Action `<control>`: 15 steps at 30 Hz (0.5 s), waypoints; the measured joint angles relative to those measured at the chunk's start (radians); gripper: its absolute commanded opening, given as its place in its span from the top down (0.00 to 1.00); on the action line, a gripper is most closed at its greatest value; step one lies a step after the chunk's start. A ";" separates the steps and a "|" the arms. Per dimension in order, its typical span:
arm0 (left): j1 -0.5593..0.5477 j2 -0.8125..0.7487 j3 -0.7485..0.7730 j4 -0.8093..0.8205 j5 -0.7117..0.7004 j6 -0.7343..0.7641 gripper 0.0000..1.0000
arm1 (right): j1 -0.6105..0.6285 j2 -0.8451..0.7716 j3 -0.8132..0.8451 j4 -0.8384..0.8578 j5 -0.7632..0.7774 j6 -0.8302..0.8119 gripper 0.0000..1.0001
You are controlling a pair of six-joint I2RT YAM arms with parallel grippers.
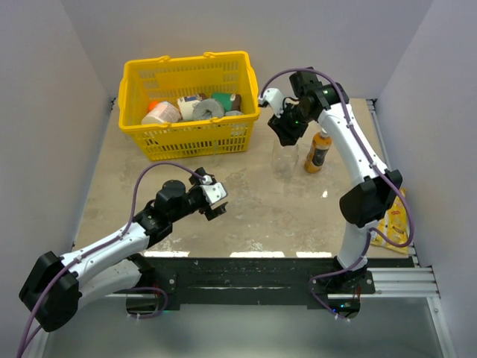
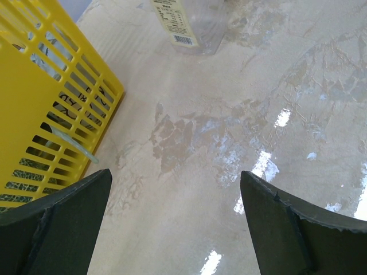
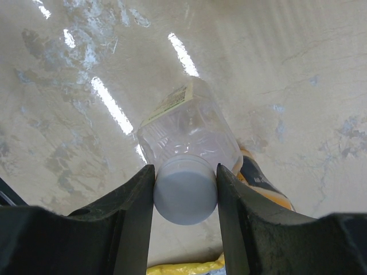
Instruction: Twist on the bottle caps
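Atop clear bottle (image 3: 189, 134) | smooth round white cap (image 3: 184, 192) | right pincer (image 3: 184, 176) clamped

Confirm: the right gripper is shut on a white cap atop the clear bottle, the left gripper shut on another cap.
Wrong: the left wrist view shows the left gripper open and empty. The right gripper is shut on the white cap atop the clear bottle.

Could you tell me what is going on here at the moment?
The right gripper is shut on a white cap, holding it at the top of the clear bottle, which stands upright beside the orange bottle. The left gripper hangs open over the table near the yellow basket, holding nothing.
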 measured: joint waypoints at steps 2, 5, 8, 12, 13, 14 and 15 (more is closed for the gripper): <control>0.000 0.000 0.000 0.000 0.000 0.000 0.00 | 0.000 0.004 -0.008 0.017 0.000 0.008 0.67; 0.001 0.001 0.000 0.000 0.000 0.000 0.00 | -0.001 -0.005 -0.027 0.046 0.000 0.023 0.62; 0.003 0.003 0.000 0.000 0.000 -0.001 0.00 | -0.001 -0.018 -0.051 0.071 0.000 0.037 0.56; 0.006 0.009 0.000 0.000 0.000 -0.001 0.00 | -0.003 -0.027 -0.070 0.097 0.001 0.056 0.48; 0.006 0.010 0.000 0.001 0.000 -0.002 0.00 | -0.003 -0.028 -0.077 0.104 0.002 0.056 0.46; 0.006 0.010 0.000 0.001 0.001 -0.002 0.00 | -0.004 -0.028 -0.083 0.106 0.003 0.058 0.46; 0.006 0.010 0.000 0.001 0.001 -0.002 0.00 | -0.005 -0.028 -0.092 0.106 0.004 0.058 0.46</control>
